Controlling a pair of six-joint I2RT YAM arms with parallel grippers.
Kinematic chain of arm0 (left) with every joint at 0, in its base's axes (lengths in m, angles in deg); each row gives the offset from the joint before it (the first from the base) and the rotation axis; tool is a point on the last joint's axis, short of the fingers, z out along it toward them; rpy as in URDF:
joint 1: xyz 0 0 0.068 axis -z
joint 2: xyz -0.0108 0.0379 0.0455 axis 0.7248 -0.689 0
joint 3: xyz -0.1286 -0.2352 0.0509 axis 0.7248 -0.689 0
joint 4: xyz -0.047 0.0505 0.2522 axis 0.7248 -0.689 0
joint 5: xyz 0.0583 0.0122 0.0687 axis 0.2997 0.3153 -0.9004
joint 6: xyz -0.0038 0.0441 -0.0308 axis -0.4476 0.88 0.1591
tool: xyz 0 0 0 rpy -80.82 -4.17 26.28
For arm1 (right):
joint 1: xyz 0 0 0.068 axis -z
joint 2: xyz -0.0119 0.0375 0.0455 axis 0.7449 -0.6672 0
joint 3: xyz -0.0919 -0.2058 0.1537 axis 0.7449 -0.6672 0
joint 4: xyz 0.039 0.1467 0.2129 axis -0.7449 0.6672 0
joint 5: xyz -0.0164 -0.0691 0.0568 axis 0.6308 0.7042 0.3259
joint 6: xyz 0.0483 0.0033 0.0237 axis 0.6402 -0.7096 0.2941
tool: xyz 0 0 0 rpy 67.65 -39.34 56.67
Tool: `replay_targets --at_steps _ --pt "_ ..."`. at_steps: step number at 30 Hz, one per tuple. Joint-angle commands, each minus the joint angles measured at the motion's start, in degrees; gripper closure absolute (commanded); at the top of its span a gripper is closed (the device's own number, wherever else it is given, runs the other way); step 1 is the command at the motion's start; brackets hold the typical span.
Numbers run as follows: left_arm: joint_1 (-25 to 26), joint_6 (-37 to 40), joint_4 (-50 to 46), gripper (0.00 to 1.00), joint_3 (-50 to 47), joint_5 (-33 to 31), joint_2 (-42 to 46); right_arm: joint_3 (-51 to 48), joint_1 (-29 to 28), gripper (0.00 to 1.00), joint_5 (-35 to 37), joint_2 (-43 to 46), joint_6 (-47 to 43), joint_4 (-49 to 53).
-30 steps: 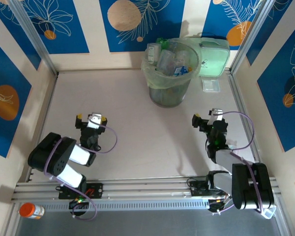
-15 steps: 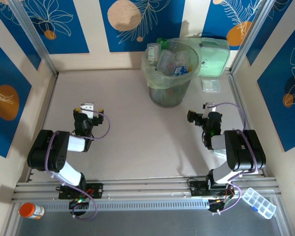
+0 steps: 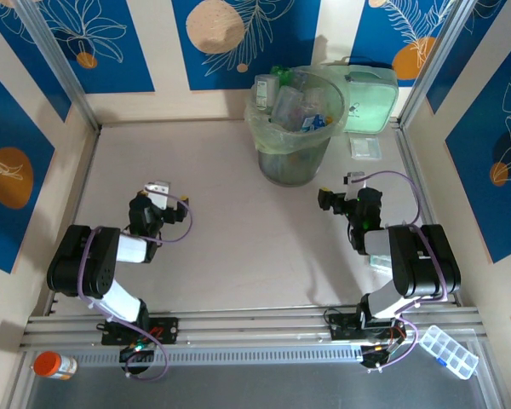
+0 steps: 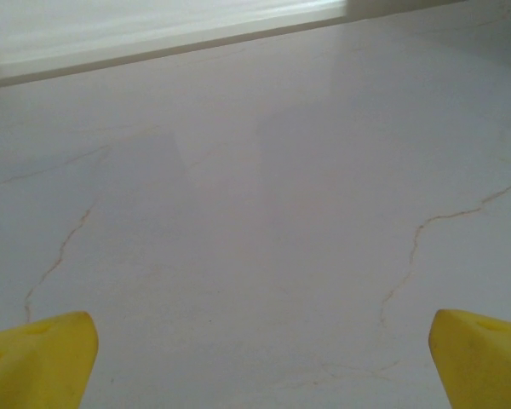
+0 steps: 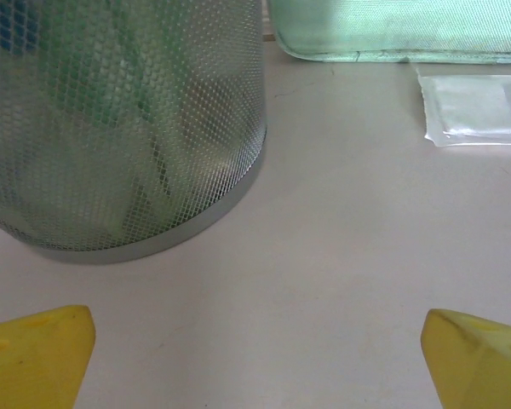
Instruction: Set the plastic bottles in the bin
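Surface (image 3: 238, 221): pale, carries everything.
Bin (image 3: 294, 166): upright at far centre, mesh-walled, bag-lined.
Plastic bottles (image 3: 288, 104): heaped inside bin; count unclear.
Left gripper (image 4: 260, 358): spread wide, empty, low over surface.
Right gripper (image 5: 255, 358): spread wide, empty, facing bin's base.

Bottles (image 3: 288, 104) sit inside the bin (image 3: 294, 166) at the far edge of the table (image 3: 230, 221); a case (image 3: 370, 104) lies just right, a packet (image 3: 365, 147) before it.
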Motion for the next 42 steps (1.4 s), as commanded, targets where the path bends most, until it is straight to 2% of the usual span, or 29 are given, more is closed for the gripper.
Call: replay_targets --at_steps 1,4,6,9,11,15,17,20,22,23,25,26,31,34,36,38,40,42 --pt "-0.93 -1.9 -0.3 0.01 0.52 -4.04 0.81 0.33 0.06 0.01 7.49 0.4 2.62 0.37" --pt "-0.94 -2.18 -0.5 0.01 0.67 -5.15 0.73 -0.48 0.44 0.01 10.85 0.62 4.58 -0.7" --pt "-0.87 -2.12 -0.59 0.01 0.76 -5.02 0.77 -0.42 0.26 0.01 10.53 0.47 4.25 -0.66" --pt "-1.03 -0.74 -1.15 0.01 0.89 -0.1 0.79 1.48 0.97 0.01 -1.33 0.33 0.28 2.78" --pt "-1.43 0.31 0.4 0.01 0.01 4.19 0.85 1.57 1.65 0.01 -4.97 0.35 -0.29 2.83" --pt "-1.91 -0.57 -0.35 0.01 0.48 3.99 0.87 1.6 2.49 0.01 -6.67 0.21 0.33 2.9" --pt "-1.94 -1.74 -1.8 0.01 1.24 0.01 0.76 1.51 2.08 0.01 -2.66 0.29 1.17 2.7" --pt "-1.97 -1.72 -1.67 0.01 1.2 0.03 0.76 -0.37 1.5 0.01 6.31 0.55 4.04 -0.58" --pt "-1.88 -1.64 -1.64 0.01 1.2 0.03 0.76 -0.03 0.64 0.01 8.26 0.48 3.82 0.01" --pt "-1.85 -1.57 -1.68 0.01 1.2 0.27 0.77 0.26 0.36 0.01 6.89 0.24 2.93 0.22" --pt "-1.92 -1.03 -1.32 0.01 0.98 2.18 0.76 1.6 1.36 0.01 -1.65 0.28 0.62 2.91" --pt "-1.92 -1.07 -1.41 0.01 1.02 2.23 0.76 1.58 1.58 0.01 -2.1 0.21 0.74 2.67" --pt "-2.14 -1.36 -1.46 0.01 1.11 2.61 0.76 1.58 1.67 0.01 -2.1 0.29 0.86 2.66" --pt "-2.36 -1.81 -1.65 0.01 1.2 1.53 0.77 -0.71 1.12 0.01 8.38 0.6 4.49 -1.04" --pt "-2.36 -1.79 -1.72 0.01 1.22 1.53 0.79 -0.25 0.02 0.01 10.64 0.32 3.99 -0.66" --pt "-2.36 -1.73 -1.72 0.01 1.22 1.44 0.8 0.14 0.01 0.01 8.86 0.35 3.25 0.02" --pt "-2.27 -1.69 -1.72 0.01 1.2 1.44 0.76 0.8 0.28 0.01 3.26 0.29 1.22 1.34" --pt "-2.27 -1.64 -1.72 0.01 1.2 1.39 0.76 1.03 0.75 0.01 1.95 0.29 1.26 1.65"
